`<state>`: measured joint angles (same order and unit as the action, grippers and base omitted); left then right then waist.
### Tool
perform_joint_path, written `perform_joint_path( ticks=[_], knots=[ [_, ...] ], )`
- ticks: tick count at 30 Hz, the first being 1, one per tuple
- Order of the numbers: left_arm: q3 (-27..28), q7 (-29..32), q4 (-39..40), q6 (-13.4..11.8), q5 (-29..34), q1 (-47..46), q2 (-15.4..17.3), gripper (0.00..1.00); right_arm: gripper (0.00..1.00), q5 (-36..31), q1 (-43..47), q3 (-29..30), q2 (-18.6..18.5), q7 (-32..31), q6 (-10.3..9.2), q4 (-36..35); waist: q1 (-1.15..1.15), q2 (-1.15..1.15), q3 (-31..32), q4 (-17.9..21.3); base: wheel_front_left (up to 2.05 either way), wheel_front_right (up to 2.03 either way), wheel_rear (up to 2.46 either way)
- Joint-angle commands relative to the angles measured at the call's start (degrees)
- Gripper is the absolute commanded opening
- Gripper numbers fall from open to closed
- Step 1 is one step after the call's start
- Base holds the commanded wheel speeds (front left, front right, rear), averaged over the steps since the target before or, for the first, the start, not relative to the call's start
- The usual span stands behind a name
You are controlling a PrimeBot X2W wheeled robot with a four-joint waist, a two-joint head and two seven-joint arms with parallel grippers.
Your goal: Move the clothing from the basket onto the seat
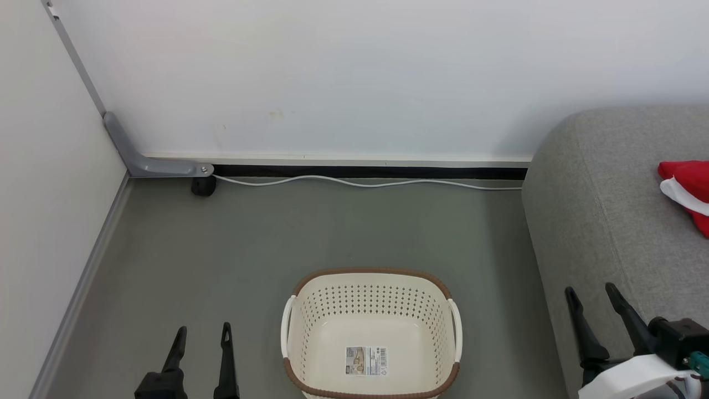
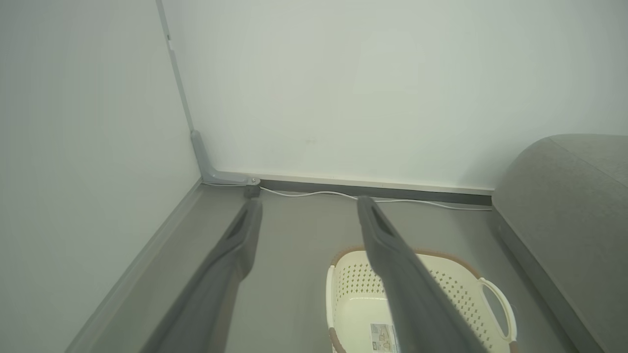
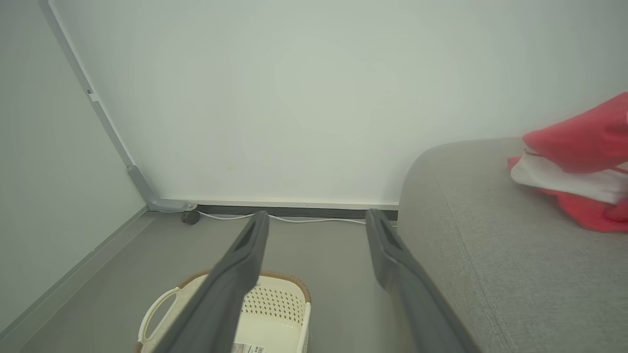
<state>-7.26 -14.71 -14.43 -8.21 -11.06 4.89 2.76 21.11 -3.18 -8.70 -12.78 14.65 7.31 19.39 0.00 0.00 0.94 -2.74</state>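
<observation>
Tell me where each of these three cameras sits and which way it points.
Head view: on the head, facing down at basket and seat; left gripper and right gripper, open, show.
Left wrist view: left wrist, facing the wall; own fingers show.
Right wrist view: right wrist, facing wall and clothing; own fingers show.
All three share basket and seat.

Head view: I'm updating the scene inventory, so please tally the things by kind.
basket: 1
sofa: 1
red clothing heap: 1
white cable: 1
grippers: 2, left gripper and right gripper
Total: 6
</observation>
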Motion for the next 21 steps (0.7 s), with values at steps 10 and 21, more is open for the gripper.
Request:
perform_joint_path(
  ticks=[10,21],
  knots=[
    [0.8,-0.3,2.2,-1.8,-1.3,0.1,0.1,1.0,1.0,-0.8,-0.1,-0.6,-0.6,0.3,0.18,-1.1,0.0,0.0,-0.4,1.1,0.0,0.0,0.0],
    [0.5,-0.3,2.6,-2.4,-1.3,0.1,0.1,1.0,1.0,-0.9,-0.3,-0.7,-0.5,0.3,0.18,-0.8,0.0,0.0,-0.6,1.2,0.0,0.0,0.0]
  ],
)
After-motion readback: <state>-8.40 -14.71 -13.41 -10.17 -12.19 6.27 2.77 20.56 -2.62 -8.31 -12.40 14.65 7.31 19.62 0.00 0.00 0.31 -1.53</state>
